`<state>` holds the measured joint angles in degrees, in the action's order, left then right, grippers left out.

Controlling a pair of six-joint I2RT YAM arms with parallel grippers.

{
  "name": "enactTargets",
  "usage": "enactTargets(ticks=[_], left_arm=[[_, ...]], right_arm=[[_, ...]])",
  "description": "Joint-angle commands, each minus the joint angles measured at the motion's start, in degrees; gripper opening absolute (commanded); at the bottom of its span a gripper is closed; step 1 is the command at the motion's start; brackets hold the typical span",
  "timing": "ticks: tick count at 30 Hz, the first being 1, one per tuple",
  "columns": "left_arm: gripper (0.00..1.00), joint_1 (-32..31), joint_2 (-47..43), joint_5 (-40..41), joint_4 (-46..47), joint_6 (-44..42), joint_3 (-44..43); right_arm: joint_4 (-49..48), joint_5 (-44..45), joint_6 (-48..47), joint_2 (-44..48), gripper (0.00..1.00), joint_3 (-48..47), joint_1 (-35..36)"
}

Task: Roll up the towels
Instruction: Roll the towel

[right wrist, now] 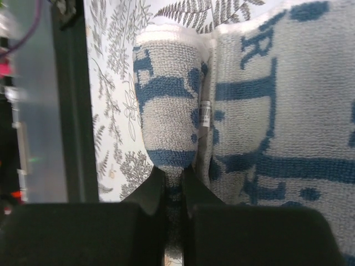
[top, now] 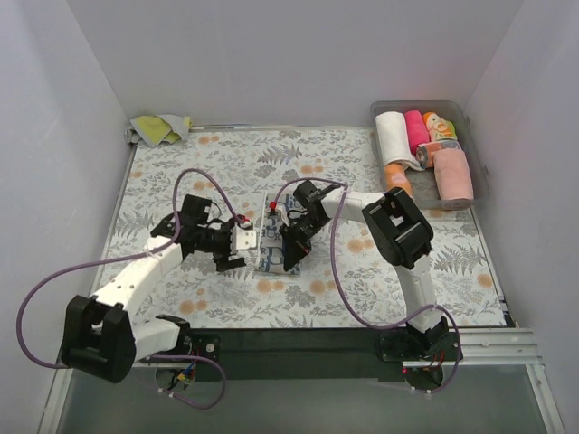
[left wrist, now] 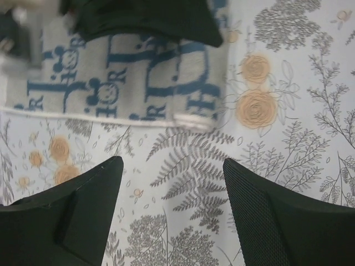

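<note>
At the right end effector (right wrist: 174, 185), pinched towel (right wrist: 166, 111) shows blue "R", "T".

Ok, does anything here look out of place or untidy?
Yes. A yellow-green towel lies crumpled in the far left corner, unrolled, far from the rolls in the clear bin. The blue-print towel in the middle has one end bunched up in the shut right gripper, but that looks like rolling under way, not a fault.
</note>
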<state>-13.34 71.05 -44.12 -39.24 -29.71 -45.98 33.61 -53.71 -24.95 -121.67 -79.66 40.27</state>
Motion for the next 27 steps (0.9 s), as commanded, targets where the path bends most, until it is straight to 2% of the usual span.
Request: enactTargets(ticks=[1, 5, 7, 13, 16, 17, 19, 20, 21, 23, 27], left_arm=[[0.69, -8.6, -6.4, 8.5, 9.5, -0.8, 5.7], [0.71, -17.9, -9.1, 14.8, 17.2, -0.9, 10.8], [0.71, -22.2, -7.4, 19.0, 20.0, -0.4, 12.5], [0.69, -29.9, 1.9, 25.4, 28.0, -1.8, 13.4], [0.63, -31.1, 6.7, 28.0, 29.8, -2.0, 12.7], [0.47, -31.2, 8.0, 28.4, 28.4, -2.4, 12.2], [0.31, -31.4, 9.8, 28.6, 25.9, -1.9, 11.2], [0.27, -31.4, 10.9, 28.4, 22.9, -1.8, 10.2], [0.21, -31.4, 11.2, 27.5, 21.1, -1.8, 9.8], [0.17, -31.1, 10.6, 25.9, 16.4, -1.2, 8.5], [0.13, -29.9, 12.3, 20.8, 8.2, 0.4, 5.1]], right_arm=[[7.5, -2.4, 1.3, -6.5, 0.01, -3.7, -1.1], [8.8, -3.1, 1.0, -9.5, 0.01, -6.7, -1.5], [9.5, -3.2, 1.2, -10.9, 0.01, -7.4, -1.6], [11.4, -3.8, 1.7, -14.0, 0.01, -8.8, -1.9], [12.2, -3.8, 2.0, -14.5, 0.01, -9.4, -2.2], [12.4, -3.9, 2.1, -14.5, 0.02, -9.6, -2.4], [13.1, -4.1, 2.4, -13.8, 0.09, -10.2, -3.2], [13.1, -3.7, 2.5, -13.2, 0.18, -10.2, -3.4], [13.0, -3.2, 3.0, -11.8, 0.22, -10.3, -4.4], [12.5, -1.2, 3.9, -9.9, 0.35, -10.1, -5.7], [10.3, 3.1, 5.9, -1.9, 0.47, -8.6, -11.7]])
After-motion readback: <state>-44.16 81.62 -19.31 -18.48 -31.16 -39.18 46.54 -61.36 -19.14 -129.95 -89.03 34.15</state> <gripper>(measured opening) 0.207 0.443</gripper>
